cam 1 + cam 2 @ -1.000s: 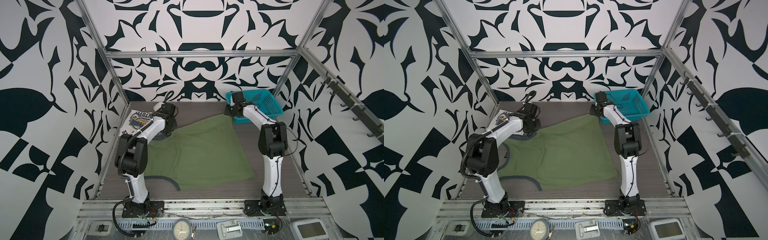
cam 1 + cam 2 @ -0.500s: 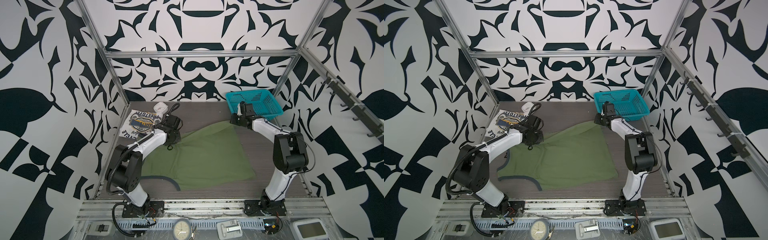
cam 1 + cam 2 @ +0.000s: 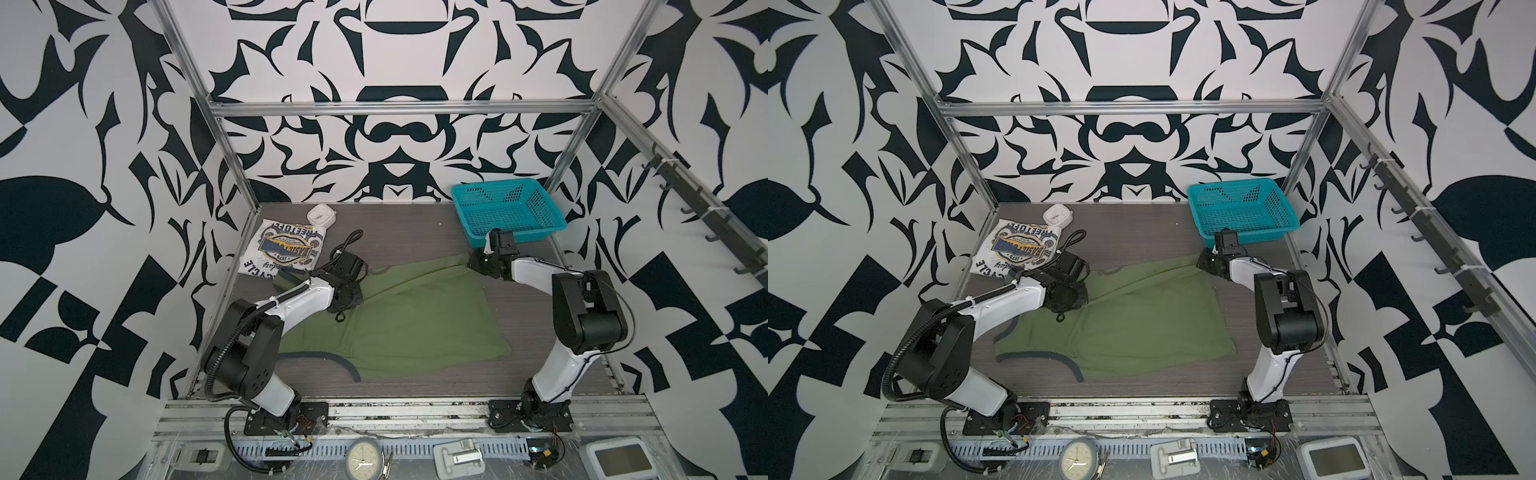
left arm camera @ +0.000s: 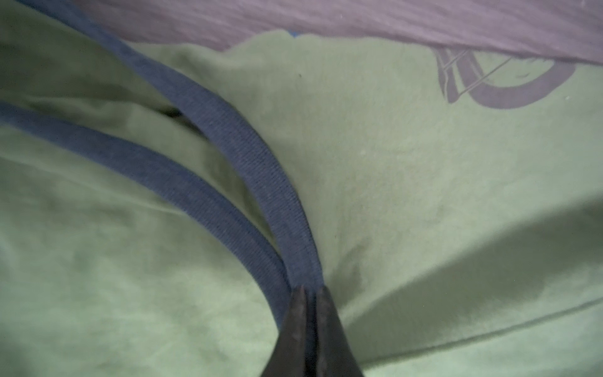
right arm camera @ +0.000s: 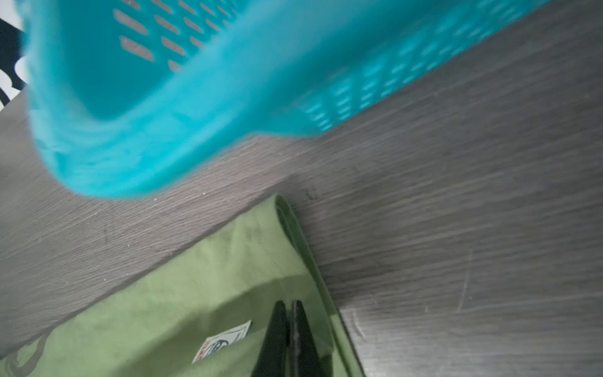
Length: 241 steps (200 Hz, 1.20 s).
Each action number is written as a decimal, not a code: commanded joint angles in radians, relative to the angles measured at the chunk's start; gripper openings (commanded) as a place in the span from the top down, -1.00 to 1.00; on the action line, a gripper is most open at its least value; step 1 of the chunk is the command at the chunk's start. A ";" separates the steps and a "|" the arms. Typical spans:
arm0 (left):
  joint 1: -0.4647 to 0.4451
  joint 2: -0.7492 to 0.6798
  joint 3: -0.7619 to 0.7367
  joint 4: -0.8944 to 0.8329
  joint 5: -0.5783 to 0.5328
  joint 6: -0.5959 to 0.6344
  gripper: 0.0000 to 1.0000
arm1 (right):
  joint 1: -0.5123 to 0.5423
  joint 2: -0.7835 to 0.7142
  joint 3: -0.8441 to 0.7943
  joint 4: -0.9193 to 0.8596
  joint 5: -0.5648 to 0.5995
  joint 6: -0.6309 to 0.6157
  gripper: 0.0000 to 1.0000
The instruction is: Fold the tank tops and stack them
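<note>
Gently: your left claw (image 4: 310, 290) and right claw (image 5: 289, 304) clamp the green tank top (image 3: 415, 324); uneven pulling could slip it free.

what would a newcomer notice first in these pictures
The olive green tank top spread across mid-table, with the left gripper shut on its dark trim and the right gripper pinching its far corner. Behind that corner stands a teal basket, and a folded white tank top lies at the far left.

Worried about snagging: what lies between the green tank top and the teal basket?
Only bare table separates green tank top from basket, in the right wrist view.
</note>
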 commanded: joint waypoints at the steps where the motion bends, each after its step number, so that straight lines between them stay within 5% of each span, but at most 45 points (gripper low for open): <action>1: -0.020 -0.039 -0.018 -0.006 0.006 -0.037 0.82 | -0.020 -0.047 -0.016 0.048 0.002 0.027 0.97; 25: -0.026 -0.047 -0.032 -0.006 0.008 -0.053 0.69 | -0.022 -0.046 -0.027 0.047 -0.005 0.030 0.89; 54: -0.026 -0.063 -0.014 -0.033 -0.011 -0.051 0.26 | -0.023 -0.069 -0.022 0.006 0.013 0.046 0.26; 78: -0.026 -0.109 0.036 -0.083 -0.048 -0.037 0.05 | -0.024 -0.142 -0.008 -0.060 0.039 0.038 0.08; 106: -0.024 -0.089 0.106 -0.083 -0.039 -0.032 -0.02 | -0.001 -0.181 0.011 -0.110 0.011 0.031 0.07; 161: -0.024 0.133 0.239 -0.058 0.056 -0.031 0.09 | 0.081 -0.034 0.131 -0.191 -0.062 -0.006 0.16; 241: -0.031 0.209 0.086 0.026 0.110 -0.089 0.15 | 0.030 0.024 0.063 -0.300 0.015 0.052 0.28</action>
